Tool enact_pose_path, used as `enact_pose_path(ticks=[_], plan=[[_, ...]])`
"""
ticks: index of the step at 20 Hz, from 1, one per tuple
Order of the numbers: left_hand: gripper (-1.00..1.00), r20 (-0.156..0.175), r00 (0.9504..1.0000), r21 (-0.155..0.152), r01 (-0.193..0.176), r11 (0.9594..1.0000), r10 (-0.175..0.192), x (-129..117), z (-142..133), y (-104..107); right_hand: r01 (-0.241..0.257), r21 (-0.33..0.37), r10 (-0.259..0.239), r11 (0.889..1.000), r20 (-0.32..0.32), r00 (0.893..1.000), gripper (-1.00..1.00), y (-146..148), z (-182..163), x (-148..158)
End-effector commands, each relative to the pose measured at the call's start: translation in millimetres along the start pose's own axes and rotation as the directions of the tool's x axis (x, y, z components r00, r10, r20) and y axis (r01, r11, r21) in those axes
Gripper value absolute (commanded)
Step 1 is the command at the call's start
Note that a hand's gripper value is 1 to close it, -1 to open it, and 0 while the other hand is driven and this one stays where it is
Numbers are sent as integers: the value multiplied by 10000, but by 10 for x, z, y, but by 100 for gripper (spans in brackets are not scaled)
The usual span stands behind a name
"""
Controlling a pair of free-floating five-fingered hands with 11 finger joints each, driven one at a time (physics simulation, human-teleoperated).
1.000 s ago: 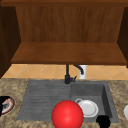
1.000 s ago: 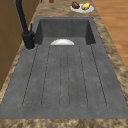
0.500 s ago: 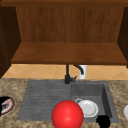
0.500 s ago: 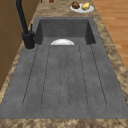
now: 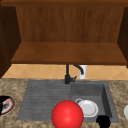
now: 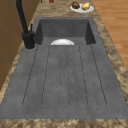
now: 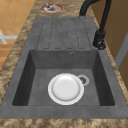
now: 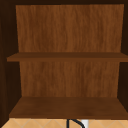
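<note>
While the white plate (image 7: 65, 88) is lying flat in the sink basin (image 7: 37, 75), I'm seeing a black hand (image 5: 103, 121) at the front rim.
Can't tell its fingers; red ball (image 5: 67, 114) is sitting beside it, faucet (image 5: 67, 75) behind.

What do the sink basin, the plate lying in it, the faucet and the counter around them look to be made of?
The sink basin looks like matte dark grey stone or composite: flat colour, no shine. The plate looks like glazed white ceramic, smooth with a raised rim. The faucet appears to be matte black metal. The counter looks like polished speckled granite, brown and beige mottling, though laminate is possible.
</note>
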Motion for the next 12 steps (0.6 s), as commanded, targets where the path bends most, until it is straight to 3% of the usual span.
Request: enact_pose_path(ticks=[1, 7, 12], plan=[[-100, -650, 9974, 384, -301, 9988, 325, -38, -31, 107, 0, 0, 0, 10000, 0, 10000, 0, 0, 0, 0], [-100, -815, 9964, 440, -195, 9988, 230, -132, -67, 293, 0, 0, 0, 10000, 0, 10000, 0, 0, 0, 0], [-100, -1010, 9924, 597, -646, 9961, 704, -159, -53, 224, 0, 0, 0, 10000, 0, 10000, 0, 0, 0, 0]])
